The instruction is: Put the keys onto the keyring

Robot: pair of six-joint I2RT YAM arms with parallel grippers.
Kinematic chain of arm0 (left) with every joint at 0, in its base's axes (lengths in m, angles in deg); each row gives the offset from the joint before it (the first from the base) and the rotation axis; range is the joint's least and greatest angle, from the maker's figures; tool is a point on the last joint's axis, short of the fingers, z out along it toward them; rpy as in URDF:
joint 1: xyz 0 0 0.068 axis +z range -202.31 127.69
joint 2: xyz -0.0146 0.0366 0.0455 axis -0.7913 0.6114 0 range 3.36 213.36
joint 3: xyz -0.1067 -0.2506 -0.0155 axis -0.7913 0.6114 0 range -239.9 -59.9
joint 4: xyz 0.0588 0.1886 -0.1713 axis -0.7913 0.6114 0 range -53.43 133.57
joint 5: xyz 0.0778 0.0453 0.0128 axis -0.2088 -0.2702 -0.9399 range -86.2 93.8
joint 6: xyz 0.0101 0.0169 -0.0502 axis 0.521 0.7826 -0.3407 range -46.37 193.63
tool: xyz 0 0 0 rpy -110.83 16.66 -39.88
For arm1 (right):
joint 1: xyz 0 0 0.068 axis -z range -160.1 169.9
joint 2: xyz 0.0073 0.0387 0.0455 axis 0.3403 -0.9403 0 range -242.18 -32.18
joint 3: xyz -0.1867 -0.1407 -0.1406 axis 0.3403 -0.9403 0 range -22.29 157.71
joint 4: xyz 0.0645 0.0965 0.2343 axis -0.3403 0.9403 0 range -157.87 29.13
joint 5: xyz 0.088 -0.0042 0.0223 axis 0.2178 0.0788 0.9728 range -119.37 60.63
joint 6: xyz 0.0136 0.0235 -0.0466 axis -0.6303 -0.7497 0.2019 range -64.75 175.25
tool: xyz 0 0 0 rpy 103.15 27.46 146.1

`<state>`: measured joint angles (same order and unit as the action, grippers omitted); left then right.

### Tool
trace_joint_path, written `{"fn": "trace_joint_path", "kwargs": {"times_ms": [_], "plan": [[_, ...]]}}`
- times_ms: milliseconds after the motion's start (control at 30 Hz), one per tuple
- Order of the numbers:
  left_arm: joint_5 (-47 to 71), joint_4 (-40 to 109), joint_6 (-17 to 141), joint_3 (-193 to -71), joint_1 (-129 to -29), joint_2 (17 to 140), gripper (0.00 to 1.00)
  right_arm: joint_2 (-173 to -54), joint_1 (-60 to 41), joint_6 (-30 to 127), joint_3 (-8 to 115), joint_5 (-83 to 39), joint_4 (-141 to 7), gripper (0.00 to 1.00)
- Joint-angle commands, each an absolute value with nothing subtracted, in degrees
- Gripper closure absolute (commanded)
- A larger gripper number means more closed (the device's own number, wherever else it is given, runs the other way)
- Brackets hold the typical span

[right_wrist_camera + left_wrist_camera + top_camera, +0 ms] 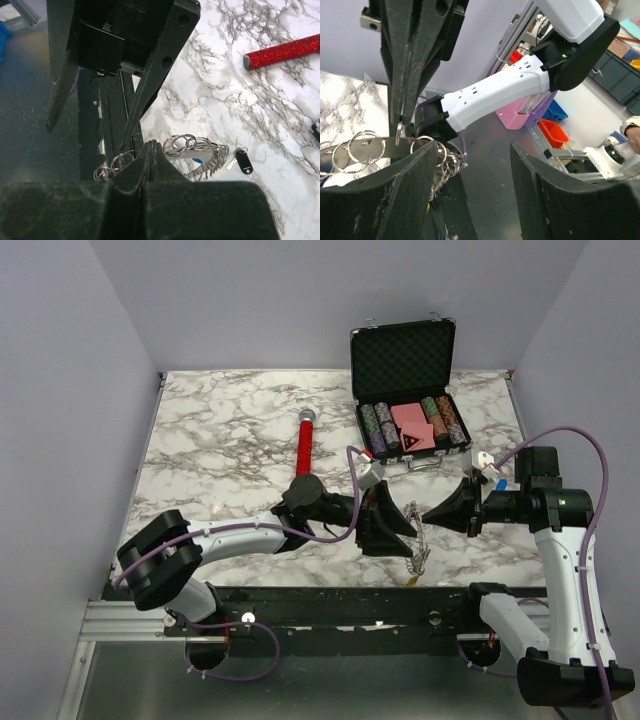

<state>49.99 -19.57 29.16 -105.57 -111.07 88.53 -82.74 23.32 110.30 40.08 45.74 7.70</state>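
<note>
**Ana:** Where is the keyring?

**Ben:** The thin grey metal keyring (420, 545), a jagged chain of small split rings, hangs in the air above the white marble-patterned table (220, 440). It is close to the near edge, between the two sets of jaws. A small yellow tag (411, 579) sits at the end nearest the arms' bases.

**Ana:** And the jaws themselves?

**Ben:** The right jaws are pressed together, clamped on one ring of the keyring. From the right wrist, the other rings hang in the air just past the tips. The left jaws stand apart with nothing between them, facing the right jaws from just beside the chain.

**Ana:** Can you see the keys?

**Ben:** A small metal key with a black head (243, 162) lies flat on the table beyond the far end of the rings. Only a sliver of a blue-headed key (198, 160) shows among the rings. I cannot tell whether either is threaded on.

**Ana:** What else is on the table?

**Ben:** A microphone with a red glitter handle (304, 445) lies further back, well apart from the chain. An open black case of poker chips (403, 360) stands at the far right.
</note>
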Motion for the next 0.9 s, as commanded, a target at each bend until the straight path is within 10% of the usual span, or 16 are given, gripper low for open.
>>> {"fn": "trace_joint_path", "kwargs": {"times_ms": [0,300,500,867], "plan": [[53.3,-21.3,28.1,-109.1,-112.2,89.8,0.32,-82.3,23.1,109.2,39.5,48.1,6.1,1.0],[47.6,-15.2,36.2,-106.3,-112.9,84.8,0.29,-81.8,23.1,108.9,39.4,47.8,5.6,1.0],[36.3,-7.8,47.5,-99.3,-112.9,73.8,0.01,-82.8,23.1,114.3,39.7,48.2,9.7,1.0],[29.5,-5.6,55.0,-98.0,-113.9,71.6,0.15,-84.9,23.0,120.1,40.4,48.9,13.4,1.0]]}}
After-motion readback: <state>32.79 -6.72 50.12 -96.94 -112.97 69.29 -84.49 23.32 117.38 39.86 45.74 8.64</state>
